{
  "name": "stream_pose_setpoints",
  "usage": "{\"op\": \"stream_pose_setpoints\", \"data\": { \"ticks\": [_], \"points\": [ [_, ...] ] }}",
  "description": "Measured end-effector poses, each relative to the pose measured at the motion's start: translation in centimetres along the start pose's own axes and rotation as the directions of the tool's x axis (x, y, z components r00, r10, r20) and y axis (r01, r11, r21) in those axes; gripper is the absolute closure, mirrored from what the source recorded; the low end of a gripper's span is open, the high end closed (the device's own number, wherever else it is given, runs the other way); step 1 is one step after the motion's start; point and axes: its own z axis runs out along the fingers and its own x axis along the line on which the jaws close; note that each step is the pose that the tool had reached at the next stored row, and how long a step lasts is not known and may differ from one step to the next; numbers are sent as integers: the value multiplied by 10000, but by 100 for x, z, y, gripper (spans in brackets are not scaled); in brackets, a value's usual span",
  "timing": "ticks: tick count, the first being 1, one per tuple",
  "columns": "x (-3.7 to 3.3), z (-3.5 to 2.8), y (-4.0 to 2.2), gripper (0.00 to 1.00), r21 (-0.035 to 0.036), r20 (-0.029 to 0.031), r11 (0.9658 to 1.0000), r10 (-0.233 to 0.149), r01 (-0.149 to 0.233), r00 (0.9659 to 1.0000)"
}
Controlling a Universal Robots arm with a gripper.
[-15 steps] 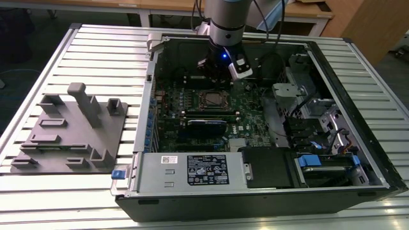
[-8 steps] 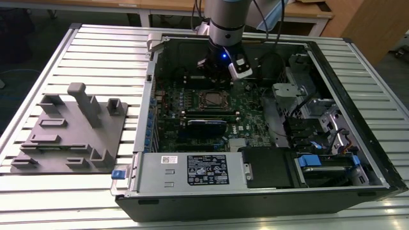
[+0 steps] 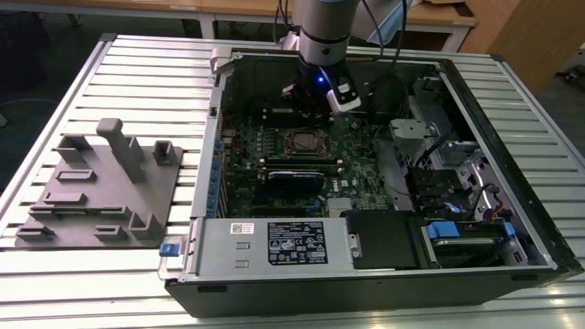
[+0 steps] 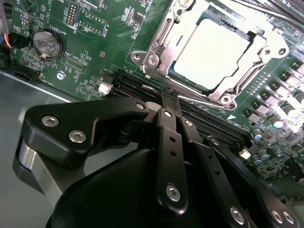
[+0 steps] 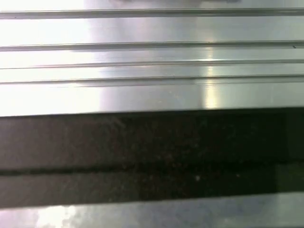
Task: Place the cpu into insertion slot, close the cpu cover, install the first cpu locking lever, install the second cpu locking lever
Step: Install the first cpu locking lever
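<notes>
My arm's gripper (image 3: 311, 92) hangs inside open computer case (image 3: 512, 157), over circuit board (image 3: 274, 147). Insertion slot (image 3: 303, 142) on board just ahead of fingertips (image 4: 170, 97), cpu (image 4: 213, 47) seated in it, cpu cover (image 4: 161, 33) framing chip. Fixture plate (image 3: 101, 199) on table (image 3: 137, 75), well off at exterior view's left of case.

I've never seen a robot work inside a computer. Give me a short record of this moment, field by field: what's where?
Setting: open computer case on a slatted metal table
Arm's tool: above the green circuit board, beside the socket, fingers together, holding nothing
Cpu: already seated in the insertion slot
Cpu cover: lowered around the chip
Beside the case: grey fixture tray, on the exterior view's left
</notes>
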Motion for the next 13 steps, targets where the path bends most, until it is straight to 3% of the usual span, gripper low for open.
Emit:
{"op": "stream_pose_setpoints", "data": {
  "ticks": [13],
  "points": [
    [-12,1,6,90,1,-1,10000,-6,6,10000]
  ]
}}
